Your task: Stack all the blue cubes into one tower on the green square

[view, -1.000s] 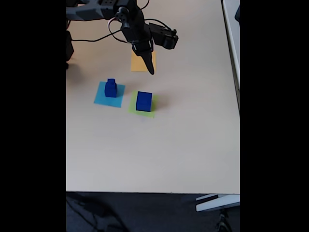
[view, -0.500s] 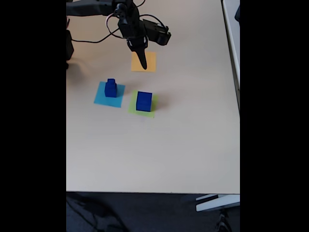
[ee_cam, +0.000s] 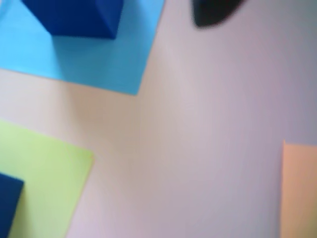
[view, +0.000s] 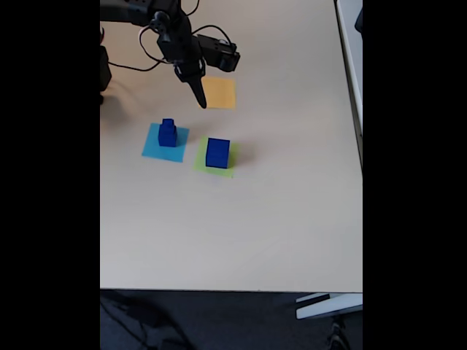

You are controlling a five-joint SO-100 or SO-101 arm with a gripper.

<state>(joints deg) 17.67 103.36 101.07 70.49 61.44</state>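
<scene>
In the fixed view the black two-finger claw (view: 200, 100) has swung leftward over the last second, from above the flat orange paper square (view: 219, 92) to a spot just off that square's left edge, and it now hangs nearer the flat light-blue paper square (view: 165, 143). Its fingers read as one dark tapering point with no gap between them, though it is part open, and nothing is held in it.

The largest solid dark-blue cube (view: 217, 152) stands on the flat lime-green paper square (view: 216, 163), just to the right of the light-blue square. On the light-blue square sits a short stack of smaller dark-blue cubes (view: 168, 133), a small one on a wider one; whether a third is among them is too small to tell. None of these things has moved over the last second.

The wrist view agrees: the light-blue square (ee_cam: 106, 62) with a dark-blue cube (ee_cam: 74, 17) on it lies at upper left, the lime-green square (ee_cam: 47, 186) at lower left with a corner of the large cube (ee_cam: 9, 203), and a sliver of the orange square (ee_cam: 298, 188) at right, all on the pale tabletop (ee_cam: 198, 129). A dark claw tip (ee_cam: 213, 12) pokes in at the top.

I judge the arm to be heading for the small stack, to carry its cubes across onto the large cube; the claw is already part open.
</scene>
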